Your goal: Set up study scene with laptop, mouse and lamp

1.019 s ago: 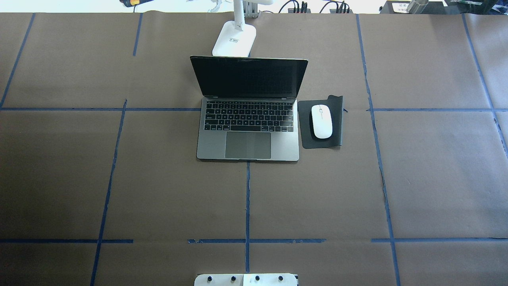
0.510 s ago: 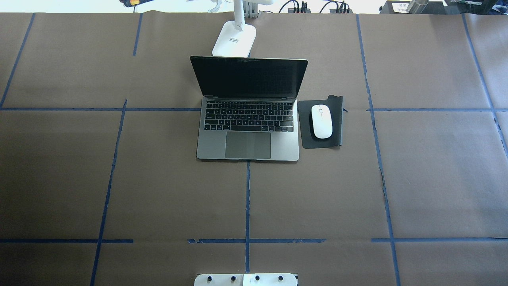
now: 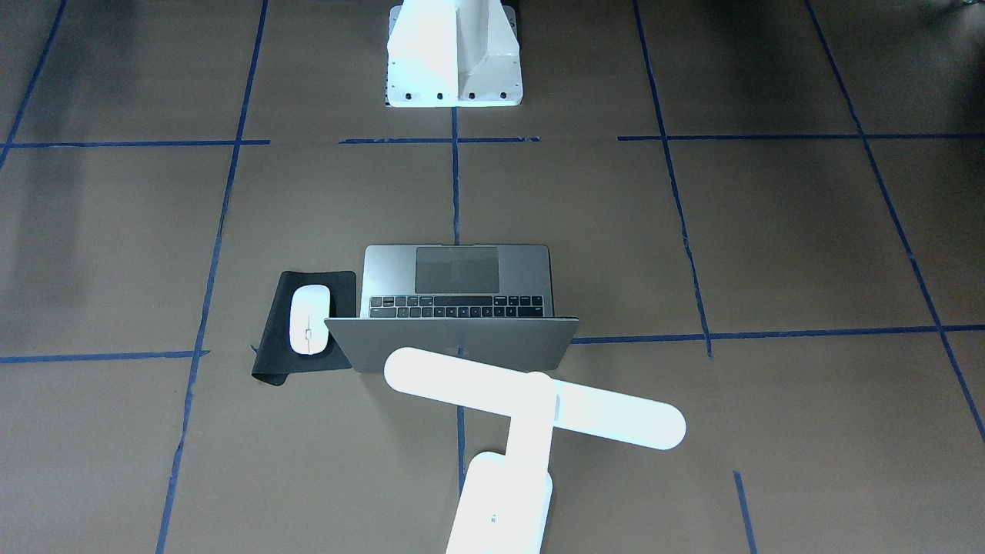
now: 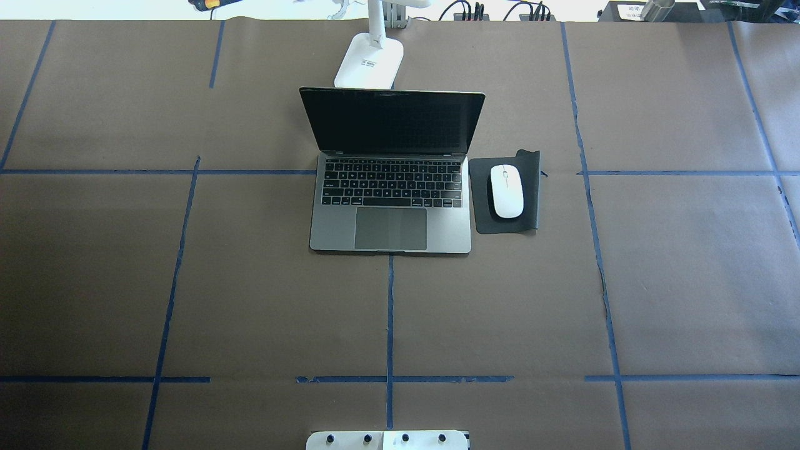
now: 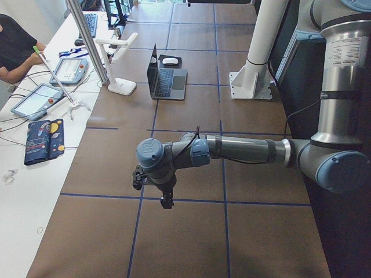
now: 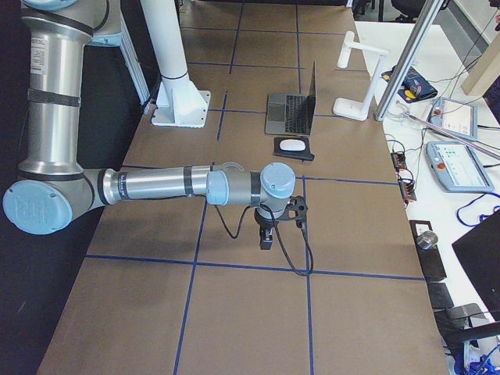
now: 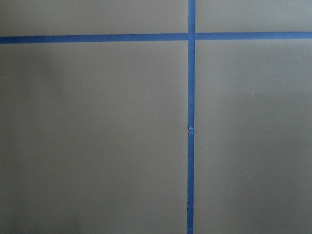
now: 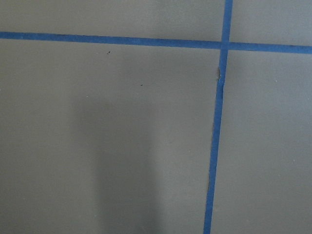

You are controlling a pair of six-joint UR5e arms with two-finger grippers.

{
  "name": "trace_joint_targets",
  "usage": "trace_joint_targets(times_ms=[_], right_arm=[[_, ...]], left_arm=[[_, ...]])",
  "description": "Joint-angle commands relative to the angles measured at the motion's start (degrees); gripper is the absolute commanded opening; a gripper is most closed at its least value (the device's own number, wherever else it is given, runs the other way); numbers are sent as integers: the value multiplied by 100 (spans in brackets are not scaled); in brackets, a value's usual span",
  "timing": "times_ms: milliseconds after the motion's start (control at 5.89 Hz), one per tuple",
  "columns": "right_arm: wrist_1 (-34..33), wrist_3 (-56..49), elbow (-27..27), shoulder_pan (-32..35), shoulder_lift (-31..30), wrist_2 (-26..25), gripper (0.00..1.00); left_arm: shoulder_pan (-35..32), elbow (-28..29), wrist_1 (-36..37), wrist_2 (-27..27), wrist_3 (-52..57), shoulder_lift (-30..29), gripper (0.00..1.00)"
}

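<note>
Laptop [image 4: 390, 187] stands open beside the mouse [image 4: 505, 190]; left claw [image 5: 167, 201] and right claw [image 6: 266, 240]: cannot tell whether apart.

Open grey laptop [image 4: 390, 212] – white mouse [image 4: 505, 190] just beside, lamp [image 4: 369, 62] behind

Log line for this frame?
laptop open | mouse on mouse pad | lamp behind laptop | left gripper, right gripper over bare table, state unclear
</note>
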Motion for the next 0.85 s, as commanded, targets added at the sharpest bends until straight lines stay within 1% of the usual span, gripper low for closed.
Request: trace_joint_targets(times_ms=[0, 340, 680], right_arm=[[20, -81, 23, 50, -23, -69, 100], [11, -248, -20, 94, -5, -122, 100], [-6, -248, 6, 209, 4, -87, 100]], left_arm=[[18, -77, -217, -49, -6, 20, 100], [27, -95, -272, -58, 2, 150, 100], [36, -43, -674, -49, 2, 204, 100]])
